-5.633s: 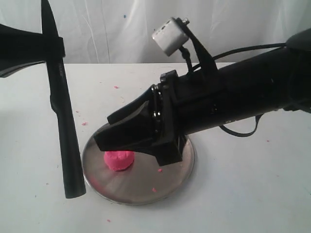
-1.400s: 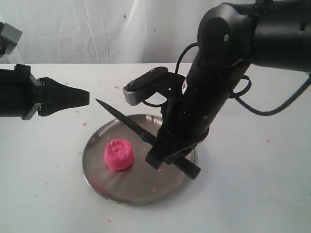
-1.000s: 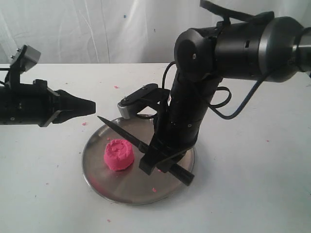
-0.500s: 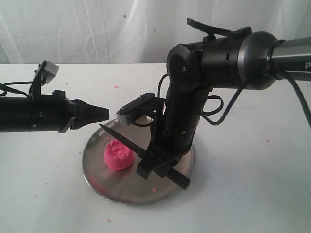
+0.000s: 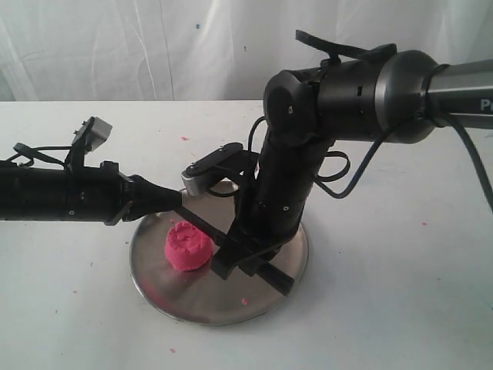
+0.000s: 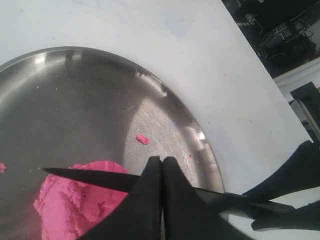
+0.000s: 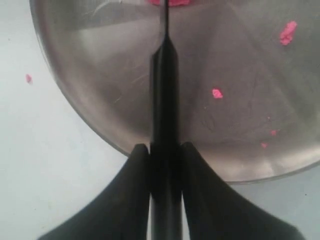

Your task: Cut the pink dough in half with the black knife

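The pink dough point(image 5: 189, 245) is one squat lump with a dimpled top on the left part of the round steel plate point(image 5: 158, 287). My right gripper point(image 5: 239, 258) is shut on the handle of the black knife point(image 5: 209, 230). Its blade slants up to the left, just above the dough's far edge. My left gripper point(image 5: 176, 202) is shut with nothing in it, its tips by the blade's point. In the left wrist view the left gripper point(image 6: 162, 160) overlaps the knife point(image 6: 90, 178) above the dough point(image 6: 70, 205). In the right wrist view the right gripper point(image 7: 165, 147) clamps the knife point(image 7: 164, 95) over the plate point(image 7: 100, 75).
Pink crumbs point(image 7: 216, 93) lie on the plate, and more crumbs point(image 5: 184, 139) dot the white table. A white curtain point(image 5: 154, 46) hangs behind. The right arm point(image 5: 339, 100) leans over the plate's back right.
The knife, earlier upright in the left gripper, is now in the right gripper. Over the last second the right gripper lowered the blade toward the dough, and the shut left gripper moved right to the blade's tip.
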Available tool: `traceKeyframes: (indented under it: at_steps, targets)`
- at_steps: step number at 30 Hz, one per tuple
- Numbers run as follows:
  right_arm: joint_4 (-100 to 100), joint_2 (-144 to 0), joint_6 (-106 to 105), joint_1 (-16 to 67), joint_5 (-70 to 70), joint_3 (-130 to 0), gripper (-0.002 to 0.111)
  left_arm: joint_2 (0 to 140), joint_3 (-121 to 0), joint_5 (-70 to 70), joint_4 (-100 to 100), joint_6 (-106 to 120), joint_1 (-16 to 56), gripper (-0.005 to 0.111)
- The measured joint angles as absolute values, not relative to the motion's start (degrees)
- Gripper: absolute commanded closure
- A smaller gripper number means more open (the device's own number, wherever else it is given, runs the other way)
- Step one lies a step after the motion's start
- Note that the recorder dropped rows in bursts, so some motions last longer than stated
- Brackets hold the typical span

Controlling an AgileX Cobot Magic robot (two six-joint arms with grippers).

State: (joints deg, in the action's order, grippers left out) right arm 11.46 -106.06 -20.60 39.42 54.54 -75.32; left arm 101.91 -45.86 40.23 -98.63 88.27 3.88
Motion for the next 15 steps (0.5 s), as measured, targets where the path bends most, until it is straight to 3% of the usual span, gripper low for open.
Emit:
traceKeyframes:
  at_steps: [15]
  targets:
    - [11.63, -108.05, -20.60, 39.52, 51.66, -75.41, 0.108, 103.68, -47.03, 39.33, -98.63, 88.56, 3.88, 0.107]
